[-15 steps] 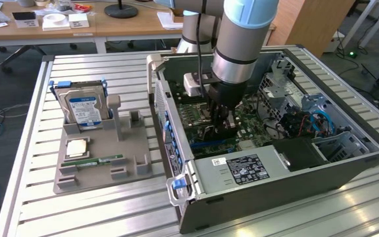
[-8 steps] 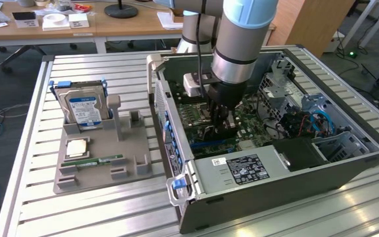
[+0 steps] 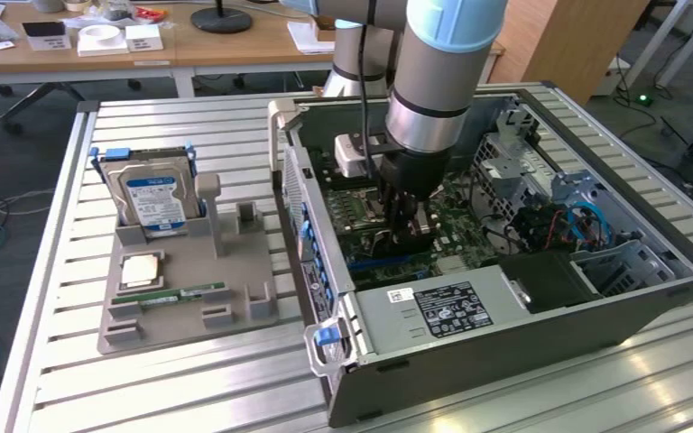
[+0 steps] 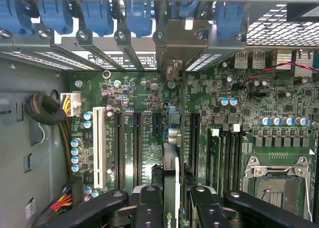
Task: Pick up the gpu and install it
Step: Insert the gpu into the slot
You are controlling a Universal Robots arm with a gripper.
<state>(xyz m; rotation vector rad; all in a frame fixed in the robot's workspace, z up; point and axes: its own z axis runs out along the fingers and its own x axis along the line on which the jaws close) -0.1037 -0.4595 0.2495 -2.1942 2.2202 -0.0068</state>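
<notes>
My gripper [image 3: 404, 233] reaches down into the open computer case [image 3: 635, 307], just above the green motherboard [image 4: 239, 123]. In the wrist view its black fingers [image 4: 148, 205] are shut on the gpu [image 4: 171, 171], a thin dark card seen edge-on. The card runs along an expansion slot toward the rear of the case. Its silver end bracket [image 4: 172, 46] stands among the rear slot covers under the blue clips [image 4: 139, 14]. I cannot tell whether the card's lower edge is seated in the slot.
A grey holder [image 3: 190, 316] at the exterior view's left carries a silver hard drive [image 3: 154, 194], a chip [image 3: 142, 269] and a green RAM stick [image 3: 184, 293]. Inside the case are a white slot [image 4: 98, 146], a CPU socket [image 4: 274, 180], cable bundles [image 4: 47, 111] and a power supply [image 3: 437, 307].
</notes>
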